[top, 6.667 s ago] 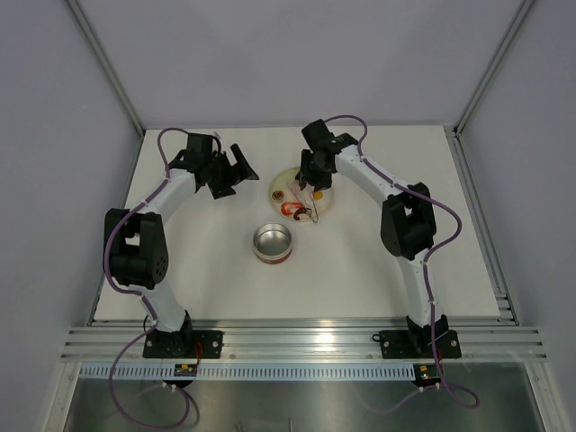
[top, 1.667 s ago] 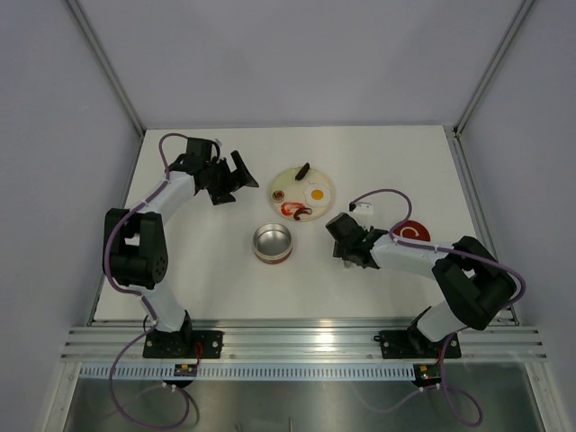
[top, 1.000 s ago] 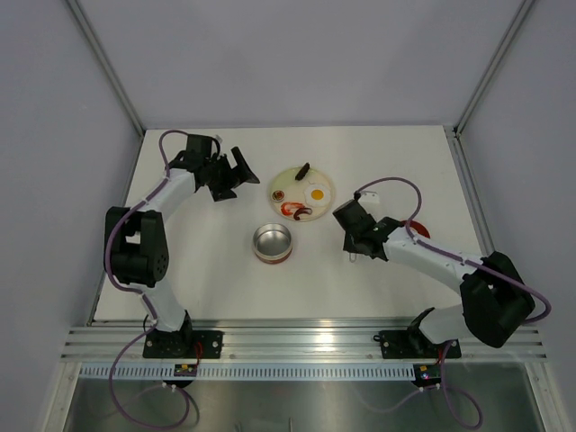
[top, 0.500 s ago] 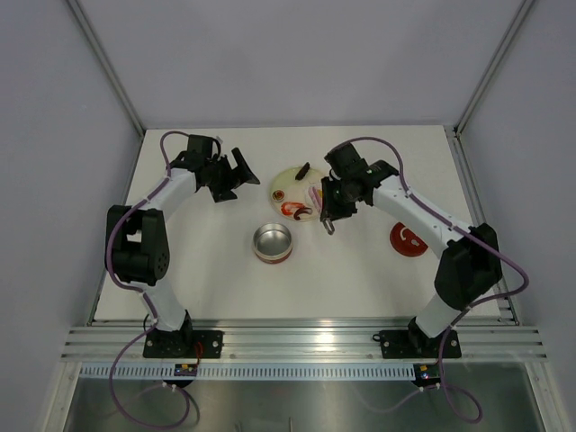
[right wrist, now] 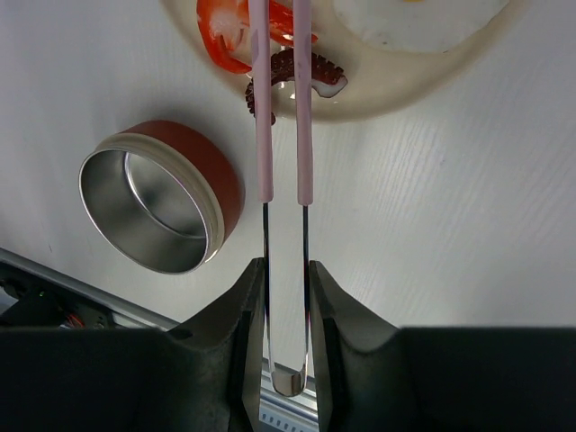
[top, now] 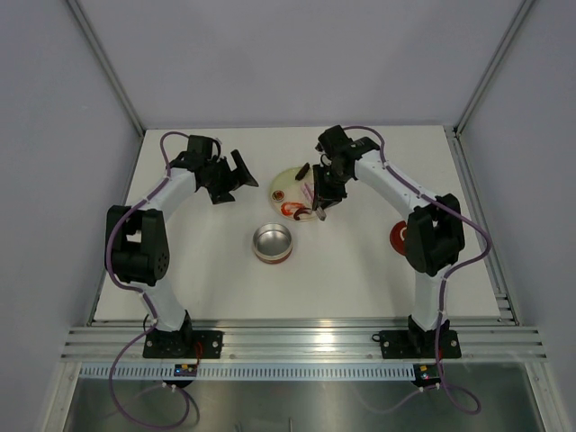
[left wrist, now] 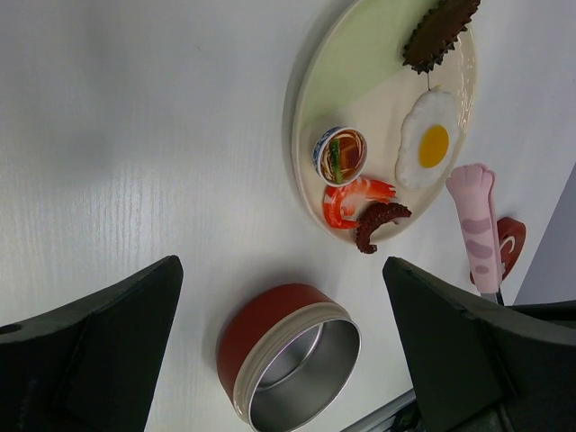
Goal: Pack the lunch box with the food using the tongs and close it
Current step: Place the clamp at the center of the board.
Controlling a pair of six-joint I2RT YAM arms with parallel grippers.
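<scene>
The lunch box (top: 272, 243) is a round open metal tin with a red base, in front of the pale plate (top: 282, 183); it also shows as the lunch box (right wrist: 162, 207) and the lunch box (left wrist: 288, 355). Its red lid (top: 402, 238) lies to the right. On the plate sit the fried egg (left wrist: 432, 148), a dark spiky piece (left wrist: 441, 31), a red shrimp (left wrist: 355, 200) and a curled tentacle (right wrist: 288, 76). My right gripper (top: 326, 184) is shut on the pink tongs (right wrist: 261, 108), whose arms reach over the shrimp and tentacle. My left gripper (top: 225, 175) hangs open left of the plate.
A small patterned bowl (left wrist: 340, 153) stands on the plate beside the shrimp. The white table (top: 198, 270) ends at a metal rail (top: 297, 342) along the near edge, and grey walls close in the back and sides.
My right arm swung with the tongs from the table near the red lid up and left to above the plate. The left arm stayed put.
</scene>
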